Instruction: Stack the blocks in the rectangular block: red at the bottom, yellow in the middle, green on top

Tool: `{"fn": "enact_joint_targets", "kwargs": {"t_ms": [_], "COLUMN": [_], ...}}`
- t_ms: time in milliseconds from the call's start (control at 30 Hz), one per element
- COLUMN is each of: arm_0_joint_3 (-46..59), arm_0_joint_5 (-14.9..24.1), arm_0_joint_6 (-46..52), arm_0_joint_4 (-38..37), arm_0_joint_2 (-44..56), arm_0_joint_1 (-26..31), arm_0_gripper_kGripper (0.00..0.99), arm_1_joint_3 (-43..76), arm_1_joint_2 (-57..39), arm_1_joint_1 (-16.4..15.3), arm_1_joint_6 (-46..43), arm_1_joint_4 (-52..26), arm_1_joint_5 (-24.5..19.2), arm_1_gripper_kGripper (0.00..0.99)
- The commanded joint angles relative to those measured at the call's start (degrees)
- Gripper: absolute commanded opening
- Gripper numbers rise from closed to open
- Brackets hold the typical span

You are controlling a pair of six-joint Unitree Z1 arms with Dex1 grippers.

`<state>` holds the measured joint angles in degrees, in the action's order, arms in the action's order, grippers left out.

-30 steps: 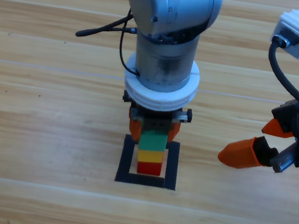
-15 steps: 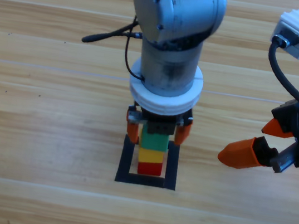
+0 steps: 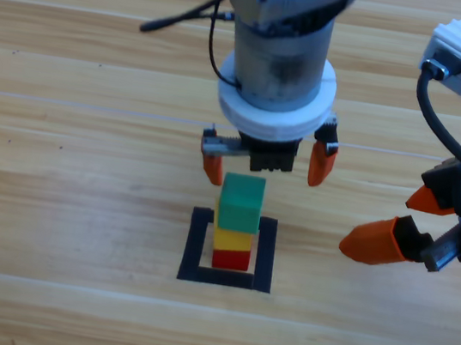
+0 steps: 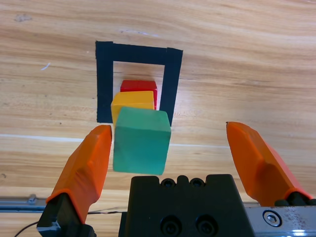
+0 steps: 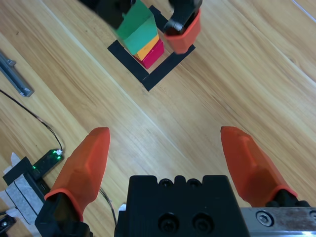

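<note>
One stack of three cubes stands inside the black tape square (image 3: 228,250): red cube (image 3: 230,259) lowest, yellow cube (image 3: 232,240) above, green cube (image 3: 241,203) topmost. The left pincer (image 3: 266,165) hangs above the stack, jaws spread wide, touching nothing. The right pincer (image 3: 401,222), also open, waits well right of the square over bare worktop (image 3: 43,266).

Nothing to read here, honestly: no text, labels, brand marks, numbers or signs show up in any of the three views. The cube faces are plain, and so are the tape, the wood and the arm housings.
</note>
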<state>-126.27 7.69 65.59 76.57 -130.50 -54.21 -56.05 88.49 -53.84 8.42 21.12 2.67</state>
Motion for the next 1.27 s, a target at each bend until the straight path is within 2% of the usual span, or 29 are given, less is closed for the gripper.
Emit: {"fn": "enact_joint_targets", "kwargs": {"t_ms": [33,200,300,367,467,567,700,833,1267], "arm_0_joint_3": [0.7,0.1,0.4,2.4,13.5,30.9,47.0,57.7,60.3], "arm_0_joint_5": [1.2,4.0,9.6,15.2,23.4,28.8,30.1,30.1,30.2], "arm_0_joint_6": [-1.5,-1.3,-0.6,-0.4,2.4,1.7,-1.8,-4.5,-6.1], "arm_0_joint_4": [1.4,2.4,3.5,3.6,1.8,-9.3,-20.7,-29.1,-30.9], "arm_0_joint_2": [0.3,5.2,10.7,14.9,20.6,27.5,34.6,40.1,41.8], "arm_0_joint_1": [0.5,0.5,-1.2,-4.1,-10.8,-16.3,-18.3,-18.3,-18.3], "arm_0_gripper_kGripper": [0.990,0.990,0.990,0.990,0.990,0.990,0.990,0.990,0.990], "arm_1_joint_3": [2.0,1.9,1.9,1.8,1.8,1.7,1.7,1.8,1.8], "arm_1_joint_2": [-4.4,-3.1,-2.4,-1.8,-0.7,-0.1,0.0,0.0,0.2], "arm_1_joint_1": [1.5,1.5,1.5,1.5,1.5,1.5,1.5,1.5,1.5], "arm_1_joint_6": [-1.0,-1.7,-2.1,-2.2,-2.6,-2.7,-2.7,-2.8,-2.9], "arm_1_joint_4": [-1.7,-1.7,-1.7,-1.7,-1.7,-1.7,-1.7,-1.7,-1.7], "arm_1_joint_5": [1.2,1.2,0.9,0.6,0.5,0.8,1.0,1.0,1.0], "arm_1_gripper_kGripper": [0.990,0.990,0.990,0.990,0.990,0.990,0.990,0.990,0.990]}}
